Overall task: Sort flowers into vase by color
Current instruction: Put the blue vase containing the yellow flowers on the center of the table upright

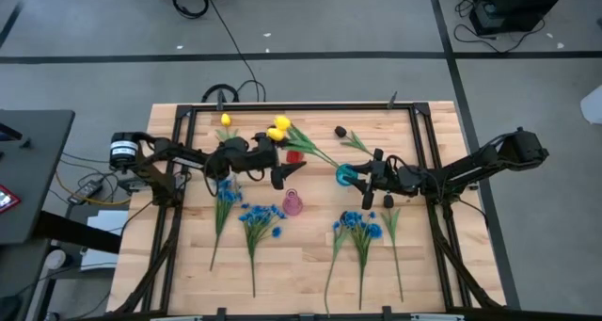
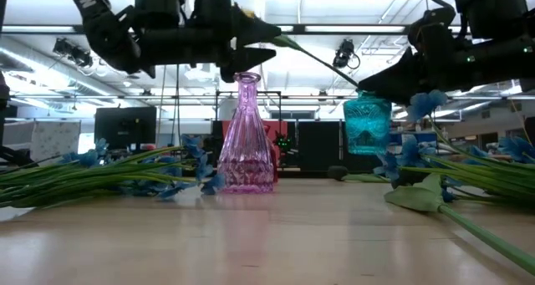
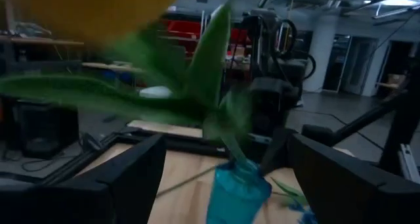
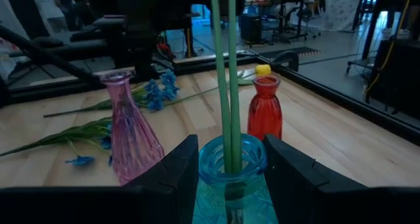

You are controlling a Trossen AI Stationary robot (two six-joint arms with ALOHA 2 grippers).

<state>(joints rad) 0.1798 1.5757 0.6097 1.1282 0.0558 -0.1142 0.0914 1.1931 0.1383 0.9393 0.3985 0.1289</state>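
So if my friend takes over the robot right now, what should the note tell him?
Right gripper: jaws shut on the teal vase, held off the table.
Left gripper: jaws open by the yellow tulips, whose stems stand in the teal vase.
Done: two yellow tulips in the teal vase.
Left: one yellow tulip and a dark tulip at the table's far side; blue bunches lying at the near side. Pink vase and red vase look empty.
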